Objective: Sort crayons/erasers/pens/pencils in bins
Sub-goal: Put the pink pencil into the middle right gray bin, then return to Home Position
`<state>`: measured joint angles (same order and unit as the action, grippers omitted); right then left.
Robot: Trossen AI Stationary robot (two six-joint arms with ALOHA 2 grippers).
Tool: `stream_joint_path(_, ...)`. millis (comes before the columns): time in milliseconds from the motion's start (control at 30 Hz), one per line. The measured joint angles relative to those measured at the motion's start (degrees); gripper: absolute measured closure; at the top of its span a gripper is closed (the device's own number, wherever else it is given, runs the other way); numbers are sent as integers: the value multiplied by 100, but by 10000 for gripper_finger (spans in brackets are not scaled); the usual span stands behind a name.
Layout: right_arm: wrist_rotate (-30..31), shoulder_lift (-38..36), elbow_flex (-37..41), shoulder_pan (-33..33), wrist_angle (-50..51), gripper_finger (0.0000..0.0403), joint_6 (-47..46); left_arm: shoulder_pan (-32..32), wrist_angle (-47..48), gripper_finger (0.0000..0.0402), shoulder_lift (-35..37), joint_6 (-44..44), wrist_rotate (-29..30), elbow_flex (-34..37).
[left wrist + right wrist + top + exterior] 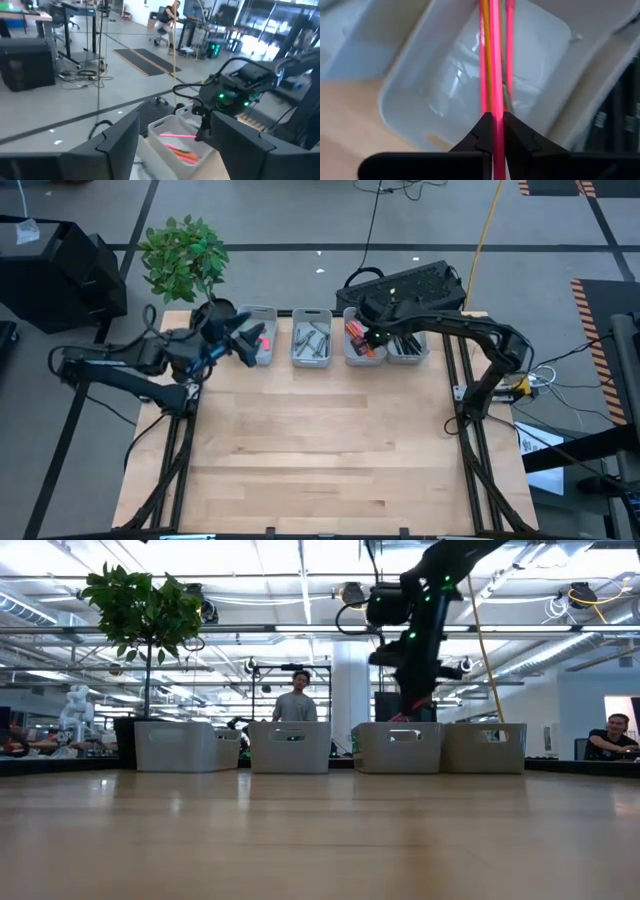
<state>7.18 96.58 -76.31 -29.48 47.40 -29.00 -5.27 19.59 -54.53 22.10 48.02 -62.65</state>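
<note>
Now the right gripper hangs over the third bin, fingers clamped on a pink stick. Best to lower it lengthwise before releasing. Left gripper waits, fingers apart, by the first bin.

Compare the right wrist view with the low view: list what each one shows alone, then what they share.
Right wrist only: the right gripper shut on a pink stick, orange and pink sticks lying inside the bin.
Low only: all four bins in a row, the plant, people behind the table.
Both: the bin under the right arm.
</note>
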Motion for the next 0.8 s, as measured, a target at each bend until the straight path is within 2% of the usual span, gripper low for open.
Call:
stream_joint_path(167,-138,377,0,-17,-518,386,-564,561,16,151,28,-767,-651,1)
stream_joint_path(300,-112,606,0,-17,-821,377,-679,881,3,151,19,-986,-1207,2)
stream_joint_path(400,-65,664,0,-8,-927,353,-795,1022,11,151,10,-1157,-1515,4)
stream_joint_path(567,24,592,4,-8,-885,302,-769,1277,12,151,12,-1232,-1667,4)
stream_joint_path(633,24,466,4,-8,-862,283,-757,1434,18,151,12,-1454,-2180,4)
stream_joint_path(733,33,142,8,94,-900,263,-606,1668,53,151,10,-2026,-3442,4)
stream_joint_path(800,49,-166,9,243,-1055,258,-325,1753,54,151,-9,-2212,-3891,7)
